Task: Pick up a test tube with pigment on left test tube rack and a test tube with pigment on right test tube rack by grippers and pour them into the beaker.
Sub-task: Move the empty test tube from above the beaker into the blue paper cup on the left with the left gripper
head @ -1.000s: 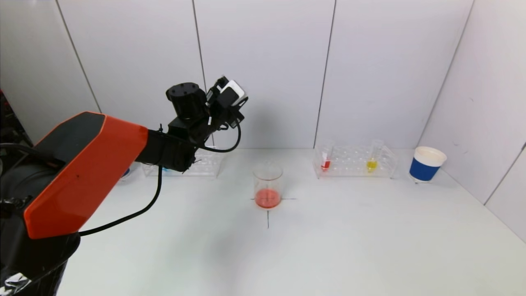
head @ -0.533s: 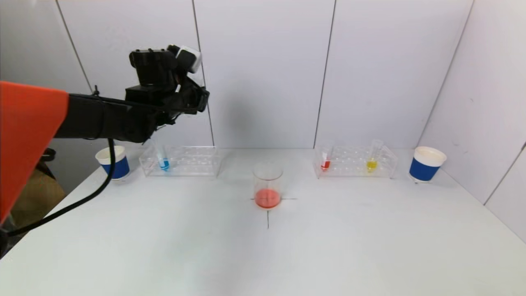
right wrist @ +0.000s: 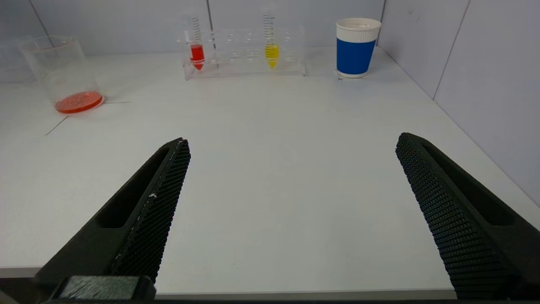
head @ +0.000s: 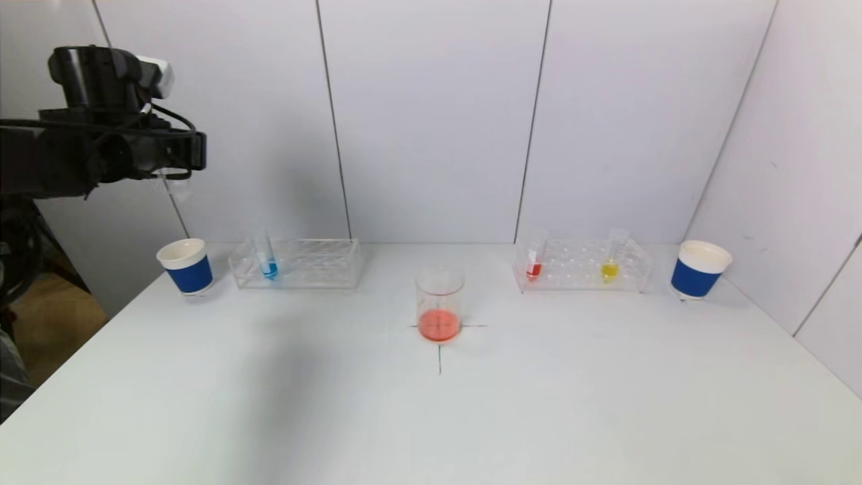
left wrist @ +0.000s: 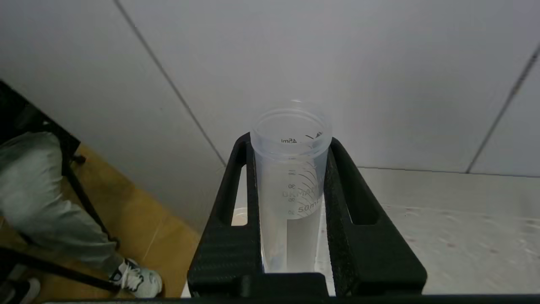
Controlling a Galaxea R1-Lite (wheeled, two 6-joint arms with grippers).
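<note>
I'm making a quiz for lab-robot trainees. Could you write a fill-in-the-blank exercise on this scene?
1. The left gripper is shut on an empty ____.
2. The liquid in the beaker is ____.
3. The right test tube rack holds a red tube and a ____ one.
4. The right gripper has its jaws ____.

Missing words: test tube; red; yellow; open

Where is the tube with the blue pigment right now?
In the head view, the blue-pigment tube stands at the left end of the left rack, beside the left paper cup.
</note>
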